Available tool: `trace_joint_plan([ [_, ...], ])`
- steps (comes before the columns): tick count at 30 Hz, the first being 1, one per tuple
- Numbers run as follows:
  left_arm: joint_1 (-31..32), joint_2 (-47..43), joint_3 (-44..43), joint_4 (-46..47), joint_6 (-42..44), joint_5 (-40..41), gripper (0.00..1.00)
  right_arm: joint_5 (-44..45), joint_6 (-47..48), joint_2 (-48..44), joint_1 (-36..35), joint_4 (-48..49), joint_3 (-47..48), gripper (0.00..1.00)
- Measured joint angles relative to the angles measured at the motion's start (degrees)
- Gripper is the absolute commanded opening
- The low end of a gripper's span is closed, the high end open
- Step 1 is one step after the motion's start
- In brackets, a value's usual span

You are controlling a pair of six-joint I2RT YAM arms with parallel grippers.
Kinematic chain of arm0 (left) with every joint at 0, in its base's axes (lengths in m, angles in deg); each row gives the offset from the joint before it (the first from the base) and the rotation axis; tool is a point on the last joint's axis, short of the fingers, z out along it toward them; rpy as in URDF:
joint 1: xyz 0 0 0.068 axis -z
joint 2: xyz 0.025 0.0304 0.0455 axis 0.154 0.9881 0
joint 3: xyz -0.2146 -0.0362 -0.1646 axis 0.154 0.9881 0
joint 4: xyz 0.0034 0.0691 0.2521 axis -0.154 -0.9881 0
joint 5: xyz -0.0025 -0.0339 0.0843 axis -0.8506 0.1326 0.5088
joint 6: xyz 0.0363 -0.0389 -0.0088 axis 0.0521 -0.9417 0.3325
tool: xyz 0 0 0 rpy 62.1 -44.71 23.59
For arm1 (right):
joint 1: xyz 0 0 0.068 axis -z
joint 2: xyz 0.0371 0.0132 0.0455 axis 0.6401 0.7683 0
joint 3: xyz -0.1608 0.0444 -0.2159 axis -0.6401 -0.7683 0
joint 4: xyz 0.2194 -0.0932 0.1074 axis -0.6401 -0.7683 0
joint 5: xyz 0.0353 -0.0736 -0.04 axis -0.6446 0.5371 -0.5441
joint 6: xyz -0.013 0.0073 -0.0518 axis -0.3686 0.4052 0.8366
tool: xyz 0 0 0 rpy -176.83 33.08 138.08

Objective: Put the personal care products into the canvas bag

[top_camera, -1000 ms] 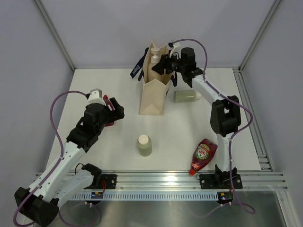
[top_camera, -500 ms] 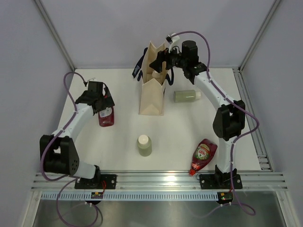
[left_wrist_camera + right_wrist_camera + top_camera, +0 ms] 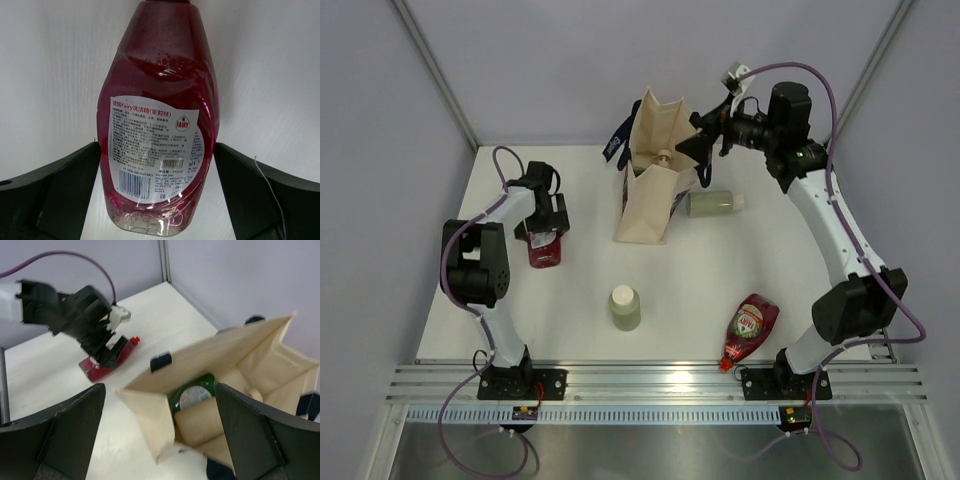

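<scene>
The canvas bag point(image 3: 645, 205) stands upright at the back centre with its mouth open. A dark-green bottle point(image 3: 196, 395) lies inside it, and a beige pump top point(image 3: 663, 158) shows at its mouth. My right gripper point(image 3: 707, 142) is open and empty, above the bag's right rim; the right wrist view point(image 3: 160, 435) looks down into the bag point(image 3: 225, 360). My left gripper point(image 3: 546, 222) is open and straddles a flat dark-red bottle point(image 3: 157, 135) lying on the table, fingers point(image 3: 55, 195) beside its base. A second dark-red bottle point(image 3: 750, 325) lies front right. One sage-green cylinder point(image 3: 625, 307) stands upright; another point(image 3: 712, 203) lies right of the bag.
The white table point(image 3: 720, 270) is walled by grey panels on three sides. An aluminium rail point(image 3: 660, 380) runs along the near edge with both arm bases. The bag's navy handle point(image 3: 616, 145) hangs over its far left side.
My right gripper has drawn back up and to the right, out of the bag, leaving the pump bottle inside. My left gripper has come down and settled over the dark-red bottle.
</scene>
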Motion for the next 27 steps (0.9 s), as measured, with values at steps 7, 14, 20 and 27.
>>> trace_joint_plan([
  [7,0.15,7.48,-6.88,-4.98,0.76,2.93,0.97,-3.85,0.66,-11.87,4.22,-0.11,-19.06,1.0],
  [14,0.0,10.38,-8.2,-6.58,1.03,3.02,0.53,-6.16,0.09,-12.41,4.92,-0.7,-23.61,0.99],
  [20,-0.28,9.33,-7.82,-7.28,3.52,2.1,0.06,-7.69,-0.66,-12.9,5.66,-0.24,-23.61,1.0],
  [27,-3.02,0.35,2.64,1.38,2.19,-17.73,0.0,-9.46,-0.63,-13.57,6.29,-0.79,-24.0,0.99],
])
